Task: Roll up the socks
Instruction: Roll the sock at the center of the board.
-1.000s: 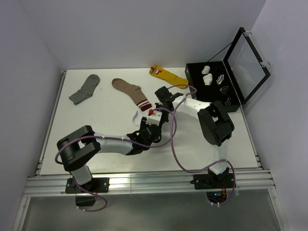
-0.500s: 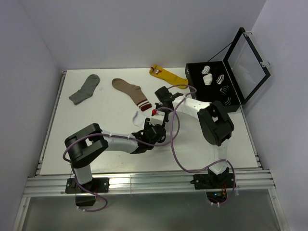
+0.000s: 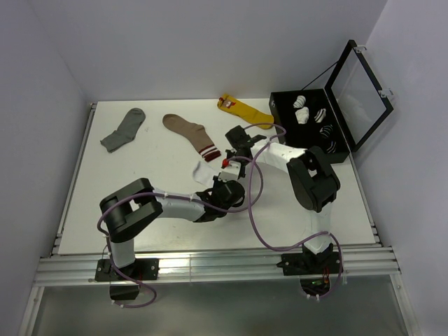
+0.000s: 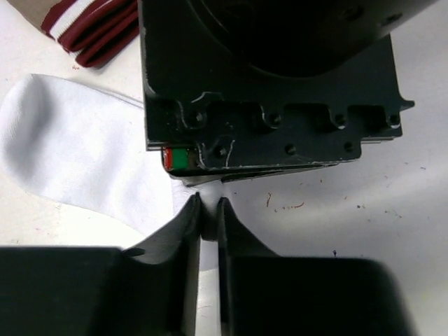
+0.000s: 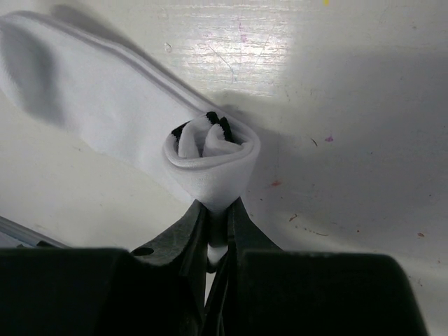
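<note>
A white sock [image 3: 203, 170] lies flat mid-table, its far end wound into a small roll [image 5: 210, 157] with dark stripes showing inside. My right gripper [image 5: 217, 210] is shut on the bottom of that roll; from above the right gripper [image 3: 227, 159] sits at the sock's right end. The unrolled part [image 4: 77, 154] stretches left of my left gripper [image 4: 208, 208]. Its jaws are shut at the sock's edge, right under the right gripper's black body [image 4: 266, 84]. Whether fabric is caught between them does not show. From above, the left gripper [image 3: 222, 175] is tight against the right one.
A brown sock with a maroon-and-white cuff [image 3: 187, 129] lies just behind the white one; its cuff [image 4: 91, 28] shows in the left wrist view. A grey sock [image 3: 124, 129] lies far left, a yellow sock [image 3: 241, 108] at the back. An open black box [image 3: 274, 112] holds several rolled socks.
The left arm has slid right, bringing its gripper up against the right gripper, and its jaws have gone from open to shut. The right gripper has kept its hold on the roll.
</note>
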